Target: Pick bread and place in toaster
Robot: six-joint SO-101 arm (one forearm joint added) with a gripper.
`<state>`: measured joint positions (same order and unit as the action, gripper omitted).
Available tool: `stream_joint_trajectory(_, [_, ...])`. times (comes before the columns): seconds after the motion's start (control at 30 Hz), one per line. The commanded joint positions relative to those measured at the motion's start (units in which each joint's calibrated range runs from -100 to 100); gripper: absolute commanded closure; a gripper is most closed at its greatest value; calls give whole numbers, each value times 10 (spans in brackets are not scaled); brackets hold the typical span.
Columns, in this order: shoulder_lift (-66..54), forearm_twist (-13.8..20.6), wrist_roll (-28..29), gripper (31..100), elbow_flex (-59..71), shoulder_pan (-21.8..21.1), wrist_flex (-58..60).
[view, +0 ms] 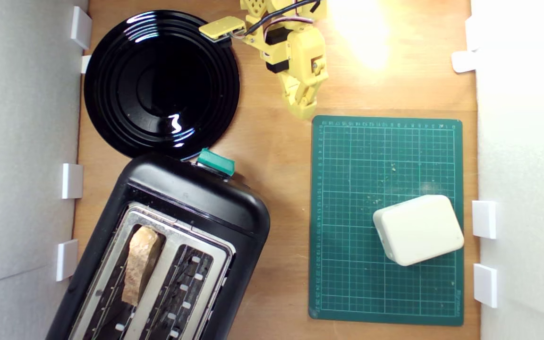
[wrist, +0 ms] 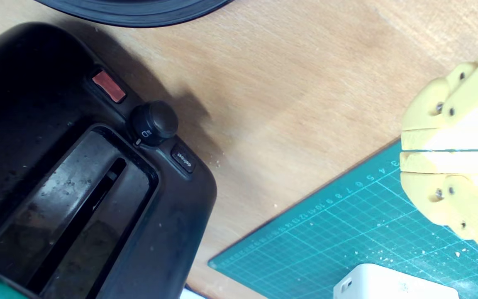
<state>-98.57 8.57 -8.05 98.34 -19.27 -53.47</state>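
Bread sits upright in the toaster slot, long axis along it; tool is well apart beyond the lever end, pinched closed, empty.

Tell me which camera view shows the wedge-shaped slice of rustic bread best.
The exterior view shows it best: the wedge-shaped slice of rustic bread stands in one slot of the large black toaster with silver top plate, crust and crumb visible. The wrist view shows the toaster, but no bread can be made out.
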Motion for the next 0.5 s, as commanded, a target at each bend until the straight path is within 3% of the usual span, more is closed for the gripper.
stream_joint_trajectory(0.0, [-2, 8, 0, 953, 2, 4, -5])
stream_joint_trajectory(0.47, [-1, 2, -1, 957, 1, 0, -5])
